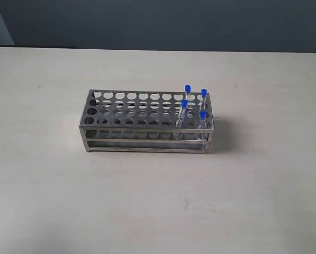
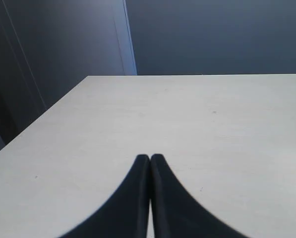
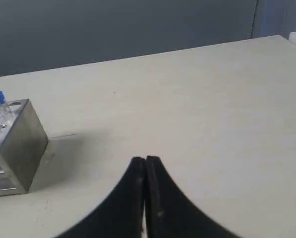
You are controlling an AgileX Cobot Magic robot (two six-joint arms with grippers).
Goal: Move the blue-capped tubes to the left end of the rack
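- Two grippers, left (image 2: 150, 158) and right (image 3: 145, 159), each pressed together and empty, hang over the bare counter (image 1: 147, 211), clear of the rack. I judge no grasp has begun.
- One rack (image 1: 142, 138) stands mid-counter.
- Four tubes (image 1: 183, 107) stand upright, clustered at its right end. The left-end holes are free for them.

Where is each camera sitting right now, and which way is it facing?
Exterior: above the table, looking down at the rack, four blue-capped tubes at its right end; no robot parts show.
Left wrist: behind the shut left hand, low, facing across the table toward a dark wall.
Right wrist: behind the shut right hand, facing across the table past one rack end.
Shared: exterior and right wrist both show the rack.
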